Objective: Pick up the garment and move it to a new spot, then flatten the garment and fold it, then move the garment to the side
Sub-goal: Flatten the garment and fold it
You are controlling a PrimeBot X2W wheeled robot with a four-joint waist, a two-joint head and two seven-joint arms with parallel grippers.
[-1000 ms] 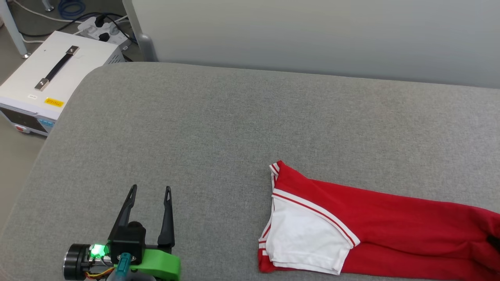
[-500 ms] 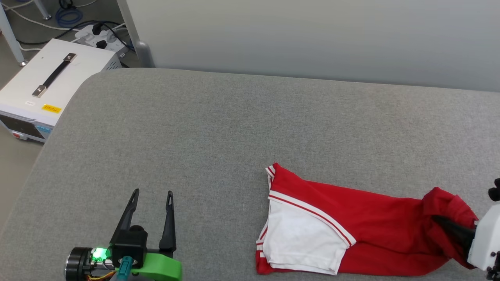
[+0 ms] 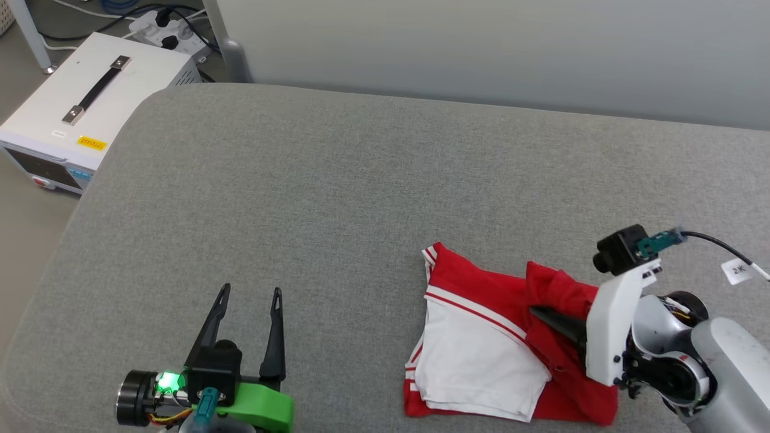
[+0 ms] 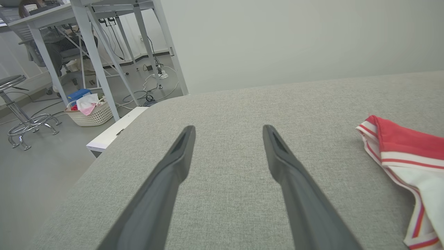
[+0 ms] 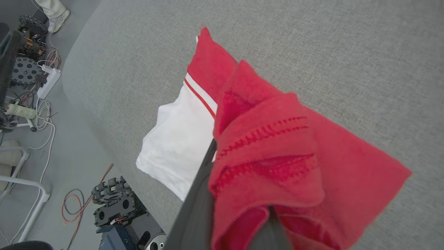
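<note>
The garment (image 3: 481, 355), red with a white sleeve and striped trim, lies on the grey padded surface (image 3: 361, 180) at the lower right. My right gripper (image 3: 541, 316) is shut on its red hem end, held doubled back over the rest of the cloth. In the right wrist view the red fabric (image 5: 270, 149) drapes over my dark fingers (image 5: 197, 215) and hides their tips, with the white sleeve (image 5: 177, 139) flat beyond. At the lower left my left gripper (image 3: 249, 294) stands open and holds nothing. From the left wrist its spread gripper (image 4: 229, 129) sits left of the garment (image 4: 409, 149).
A white equipment box (image 3: 90, 102) with a black handle sits off the surface's far left corner, beside a power strip (image 3: 162, 24). A pale panel (image 3: 481, 48) runs along the back edge. On the floor are a basket (image 4: 92, 111), a stool (image 4: 17, 121) and a wheeled base (image 5: 114, 205).
My right gripper has come in from the right, carrying the red hem end leftward over the garment and shortening it. The left gripper stays open in place. The head camera has shifted slightly.
</note>
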